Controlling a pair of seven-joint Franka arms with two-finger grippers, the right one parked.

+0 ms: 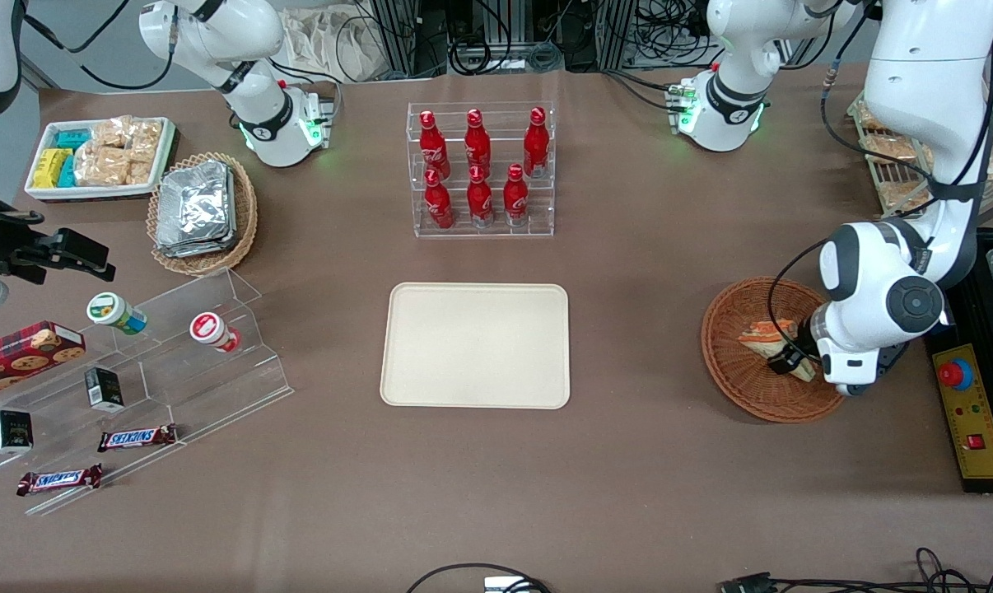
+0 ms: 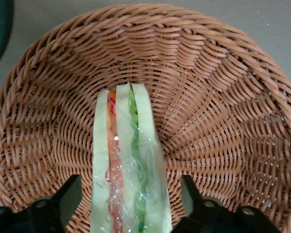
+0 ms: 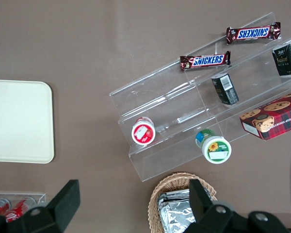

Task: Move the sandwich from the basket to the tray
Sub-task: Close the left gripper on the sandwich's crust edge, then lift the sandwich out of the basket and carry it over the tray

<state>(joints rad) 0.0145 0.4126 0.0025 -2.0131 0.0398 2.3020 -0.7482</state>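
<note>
The sandwich (image 1: 764,333) lies in the round reddish-brown basket (image 1: 731,375) toward the working arm's end of the table. My left gripper (image 1: 793,359) is down inside the basket, over the sandwich. In the left wrist view the sandwich (image 2: 128,160) stands on edge in clear wrap, orange and green layers showing. The gripper (image 2: 128,196) is open, one black finger (image 2: 68,191) on each side of the sandwich with a gap between finger and bread. The basket's woven wall (image 2: 218,97) surrounds them. The cream tray (image 1: 476,344) lies bare at the table's middle; it also shows in the right wrist view (image 3: 19,121).
A clear rack of red cola bottles (image 1: 480,169) stands farther from the camera than the tray. A tan oval basket of foil packets (image 1: 202,210), a white snack bin (image 1: 101,156) and an acrylic stepped shelf (image 1: 175,354) lie toward the parked arm's end. A control box (image 1: 970,403) sits beside the basket.
</note>
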